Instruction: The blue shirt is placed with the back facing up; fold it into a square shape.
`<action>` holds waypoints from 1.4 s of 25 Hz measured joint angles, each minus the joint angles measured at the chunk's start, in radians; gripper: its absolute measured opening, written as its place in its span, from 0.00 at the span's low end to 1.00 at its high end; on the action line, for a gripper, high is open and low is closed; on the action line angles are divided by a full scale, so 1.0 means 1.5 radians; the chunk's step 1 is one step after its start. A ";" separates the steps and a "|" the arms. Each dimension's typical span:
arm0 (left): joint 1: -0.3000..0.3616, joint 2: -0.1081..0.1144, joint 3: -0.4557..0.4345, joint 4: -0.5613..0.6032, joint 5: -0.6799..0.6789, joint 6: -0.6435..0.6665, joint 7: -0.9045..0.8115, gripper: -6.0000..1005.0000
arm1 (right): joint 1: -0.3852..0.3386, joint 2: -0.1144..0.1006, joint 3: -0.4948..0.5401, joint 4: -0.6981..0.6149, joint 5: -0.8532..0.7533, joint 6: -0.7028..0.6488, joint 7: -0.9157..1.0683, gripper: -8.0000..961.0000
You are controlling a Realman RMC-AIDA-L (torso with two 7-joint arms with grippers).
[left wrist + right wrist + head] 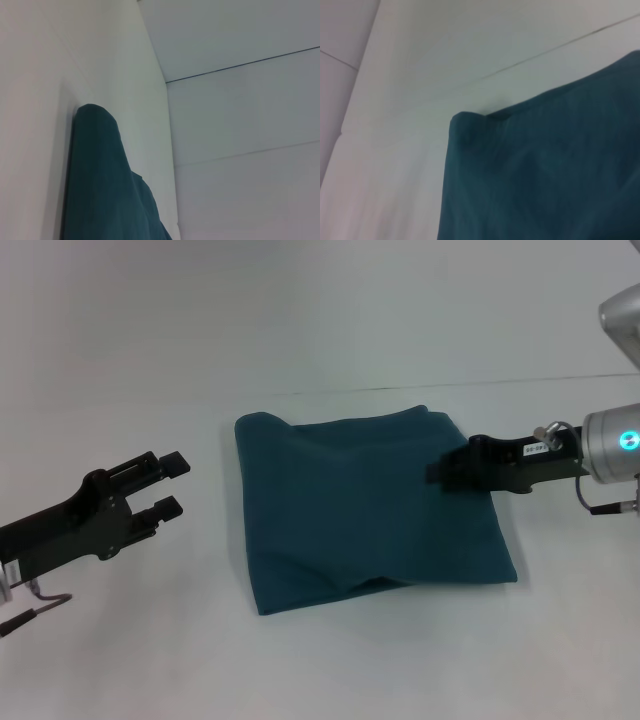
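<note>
We note the blue shirt [365, 505] lying on the white table [120, 360], folded into a rough square with its plain side up (some wrinkles along the near and left edges). The right gripper [447, 466] reaches in from the right and sits over the shirt's right edge; we cannot tell whether its jaws are parted or closed. The left gripper [172, 485] hovers left of the shirt, apart from it, jaws spread and holding nothing. In the left wrist view the shirt [107, 185] shows as a folded edge on the table. In the right wrist view one shirt [545, 170] corner fills the lower right of the frame.
</note>
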State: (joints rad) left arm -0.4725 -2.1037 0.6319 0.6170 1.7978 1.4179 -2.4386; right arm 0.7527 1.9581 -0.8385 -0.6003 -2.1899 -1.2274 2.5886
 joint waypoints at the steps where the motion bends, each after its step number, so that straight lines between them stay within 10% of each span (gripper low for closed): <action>1: 0.000 0.000 0.000 0.000 0.000 0.000 0.000 0.75 | 0.002 0.001 0.000 0.005 0.000 0.002 -0.001 0.34; 12: 0.003 -0.001 0.000 -0.001 -0.003 -0.001 0.003 0.75 | 0.046 0.008 -0.012 0.077 -0.087 0.061 0.036 0.35; 35: -0.040 -0.002 0.019 -0.019 0.158 0.012 -0.079 0.75 | -0.021 -0.060 0.077 -0.117 -0.087 -0.147 0.014 0.43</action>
State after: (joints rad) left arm -0.5324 -2.1068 0.6600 0.5891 2.0343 1.4354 -2.5576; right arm 0.7205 1.8678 -0.7224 -0.7755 -2.3209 -1.4472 2.6102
